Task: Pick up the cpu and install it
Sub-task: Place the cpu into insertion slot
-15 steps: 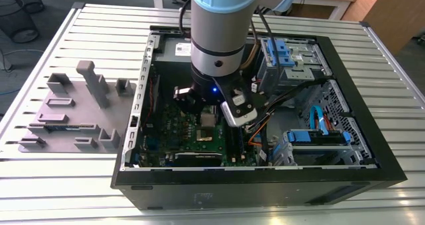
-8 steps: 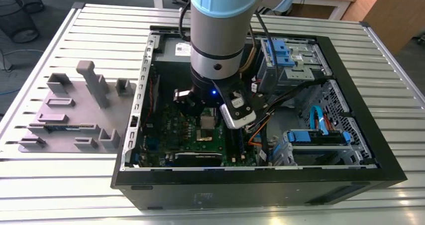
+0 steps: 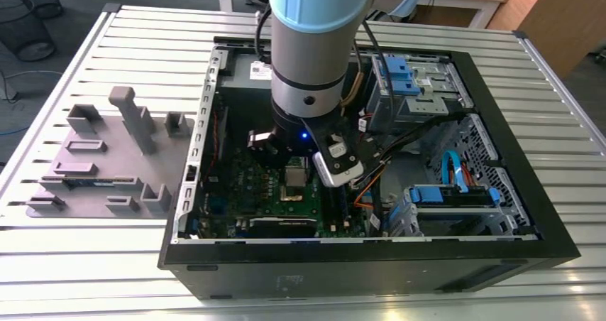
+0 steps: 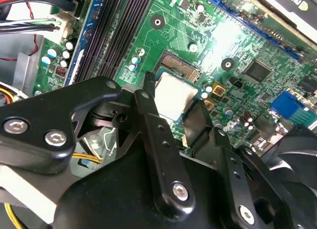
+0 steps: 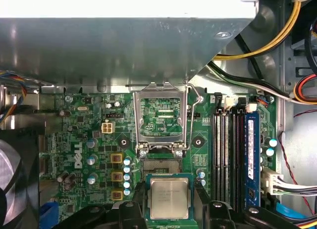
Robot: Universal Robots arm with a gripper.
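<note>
The cpu (image 5: pixel 169 198), a small square chip with a dull silvery top and a green rim, hangs just above the green motherboard (image 5: pixel 89 140) inside the open computer case (image 3: pixel 530 214). My gripper (image 5: pixel 169 210) is shut on it, one black finger on each side. The second wrist view shows the cpu (image 4: pixel 176 92) between the fingertips (image 4: pixel 147 97). The bare socket (image 5: pixel 159 164) lies right beside the chip, with its metal frame lid (image 5: pixel 161 115) swung open beyond it. In the exterior view the gripper (image 3: pixel 295 170) is low over the board's middle.
The grey power-supply box (image 5: pixel 124 45) overhangs the board behind the socket. Memory slots (image 5: pixel 225 149) and a blue stick (image 5: pixel 251 154) run beside the socket, and a black fan (image 5: pixel 15 179) sits on the other side. Cables (image 5: pixel 277 35) and blue drive cages (image 3: pixel 407 72) crowd the case. A grey fixture tray (image 3: pixel 104 165) lies outside.
</note>
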